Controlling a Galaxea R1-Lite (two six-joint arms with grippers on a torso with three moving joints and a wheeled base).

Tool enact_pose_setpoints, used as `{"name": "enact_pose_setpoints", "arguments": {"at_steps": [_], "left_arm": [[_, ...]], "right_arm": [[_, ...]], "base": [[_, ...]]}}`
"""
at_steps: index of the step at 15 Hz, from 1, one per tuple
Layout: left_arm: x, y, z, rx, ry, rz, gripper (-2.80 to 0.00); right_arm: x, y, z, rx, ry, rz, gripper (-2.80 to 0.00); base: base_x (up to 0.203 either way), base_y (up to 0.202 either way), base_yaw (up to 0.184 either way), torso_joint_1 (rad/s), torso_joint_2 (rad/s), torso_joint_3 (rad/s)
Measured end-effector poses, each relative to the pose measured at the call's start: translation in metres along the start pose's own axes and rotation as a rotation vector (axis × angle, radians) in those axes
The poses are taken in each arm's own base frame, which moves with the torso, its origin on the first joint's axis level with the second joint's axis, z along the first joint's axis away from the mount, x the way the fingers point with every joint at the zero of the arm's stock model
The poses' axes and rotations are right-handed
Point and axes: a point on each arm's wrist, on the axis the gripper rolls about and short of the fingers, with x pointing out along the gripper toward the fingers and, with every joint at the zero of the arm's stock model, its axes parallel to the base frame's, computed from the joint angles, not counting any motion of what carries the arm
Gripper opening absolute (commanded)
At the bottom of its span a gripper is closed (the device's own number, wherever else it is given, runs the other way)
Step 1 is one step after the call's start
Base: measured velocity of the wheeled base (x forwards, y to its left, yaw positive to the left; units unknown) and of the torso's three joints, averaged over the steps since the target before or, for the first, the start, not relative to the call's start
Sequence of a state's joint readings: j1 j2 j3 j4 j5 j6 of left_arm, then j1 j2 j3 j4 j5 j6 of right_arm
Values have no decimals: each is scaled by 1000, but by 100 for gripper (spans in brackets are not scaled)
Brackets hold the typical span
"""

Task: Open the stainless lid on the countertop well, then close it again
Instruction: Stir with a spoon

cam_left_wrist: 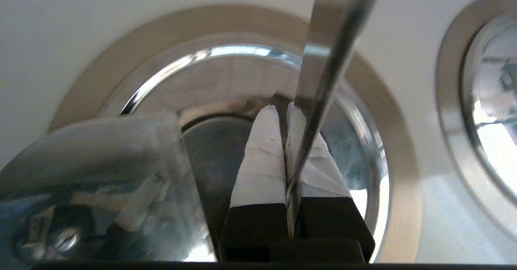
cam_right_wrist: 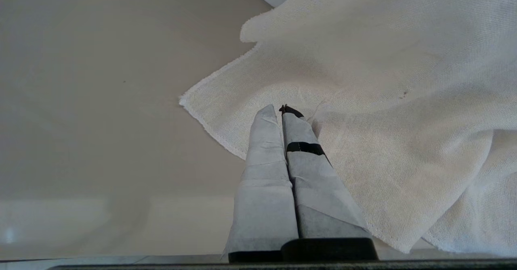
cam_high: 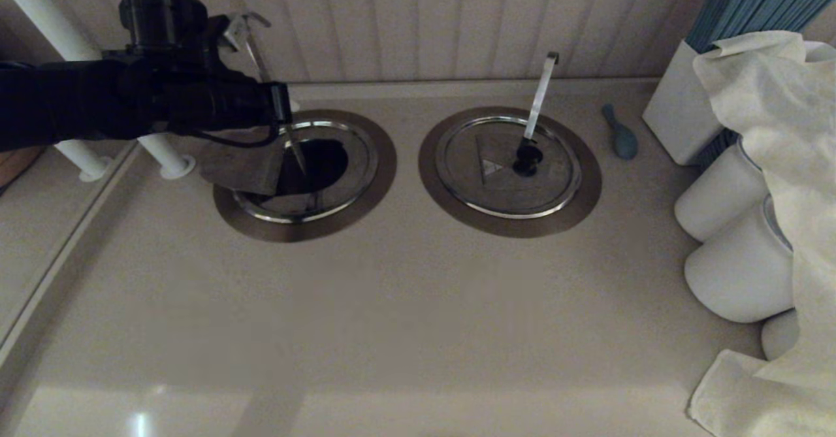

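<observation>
A beige countertop [cam_high: 405,306] meets a ribbed wall. At upper left of the head view, the left gripper [cam_left_wrist: 282,112] pinches the thin handle [cam_left_wrist: 323,100] of a utensil that slants up from the open well; the stainless lid's folding section [cam_high: 245,169] is raised, exposing the dark countertop well [cam_high: 320,162]. The twin lid [cam_high: 509,172] lies flat, centre-right. The right gripper [cam_right_wrist: 280,110], fingers together, hangs over a white cloth [cam_right_wrist: 383,120].

stainless lid [cam_high: 261,162]: brushed steel, shiny rim, folding section tilted up | countertop well [cam_high: 323,159]: dark opening exposed, wide brown-grey flange, left of twin lid [cam_high: 506,166]
</observation>
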State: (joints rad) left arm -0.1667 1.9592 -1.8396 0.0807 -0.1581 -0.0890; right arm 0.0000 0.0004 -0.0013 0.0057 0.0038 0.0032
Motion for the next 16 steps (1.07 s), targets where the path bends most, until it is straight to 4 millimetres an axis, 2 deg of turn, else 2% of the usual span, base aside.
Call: {"name": "enact_pose_setpoints", "arguments": {"at_steps": [7, 12, 16], "left_arm": [[14, -9, 5, -66, -142, -10, -280], [20, -1, 2, -31, -170, 55, -280], [15, 12, 1, 14, -164, 99, -280]], "right_arm": [[0, 0, 0, 0, 0, 0, -280], [0, 0, 0, 0, 1, 0, -280], [0, 0, 0, 0, 1, 1, -280]], "base": [[0, 0, 0, 0, 0, 0], [0, 0, 0, 0, 0, 0], [0, 0, 0, 0, 0, 0]]}}
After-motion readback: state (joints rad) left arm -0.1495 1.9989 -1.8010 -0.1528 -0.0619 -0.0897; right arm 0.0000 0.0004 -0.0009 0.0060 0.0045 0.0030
